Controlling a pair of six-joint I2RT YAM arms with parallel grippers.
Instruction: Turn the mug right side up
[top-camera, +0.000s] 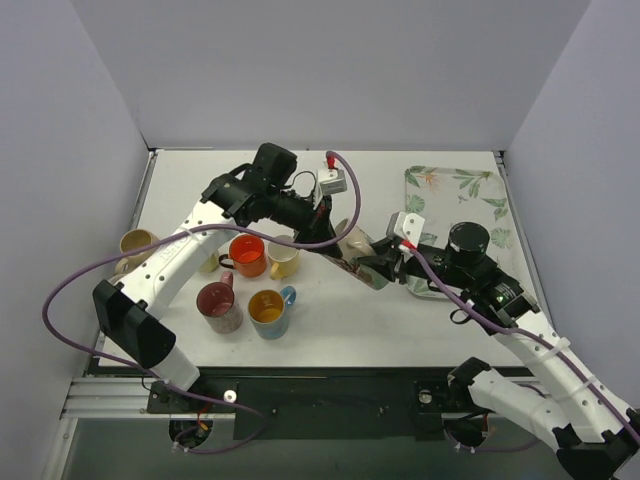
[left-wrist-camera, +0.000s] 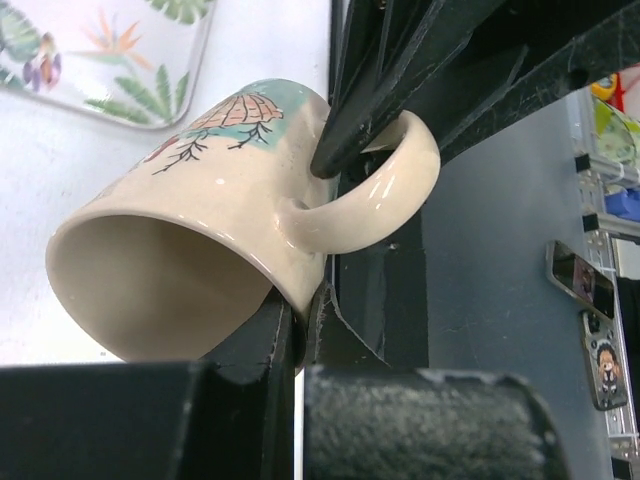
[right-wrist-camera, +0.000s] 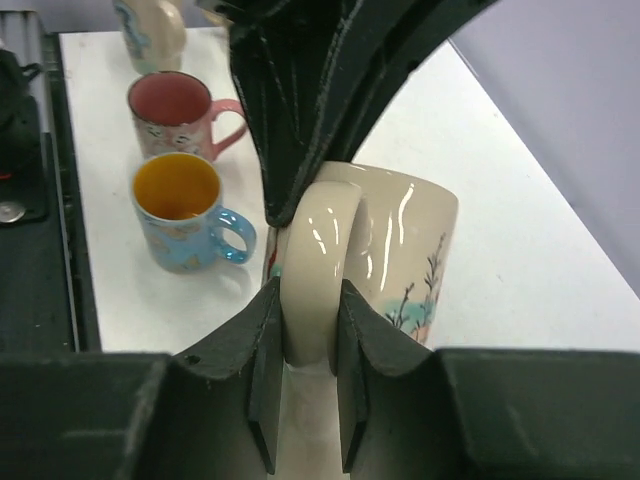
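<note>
The cream mug (top-camera: 357, 243) with a plant pattern is held tilted on its side above the table between both arms. In the left wrist view the mug (left-wrist-camera: 200, 190) shows its open mouth low and to the left. My left gripper (left-wrist-camera: 298, 318) is shut on the mug's rim beside the handle; it shows in the top view (top-camera: 337, 232). My right gripper (right-wrist-camera: 310, 330) is opening around the mug's handle (right-wrist-camera: 320, 250), which fills the gap between its pads; it shows in the top view (top-camera: 380, 262). The mug body (right-wrist-camera: 410, 250) stands behind the handle.
Several upright mugs stand left of centre: orange (top-camera: 247, 255), yellow (top-camera: 283, 257), maroon (top-camera: 219, 303), blue (top-camera: 268, 312) and a beige one (top-camera: 135, 243) at the far left. A leaf-patterned tray (top-camera: 455, 190) lies at the back right.
</note>
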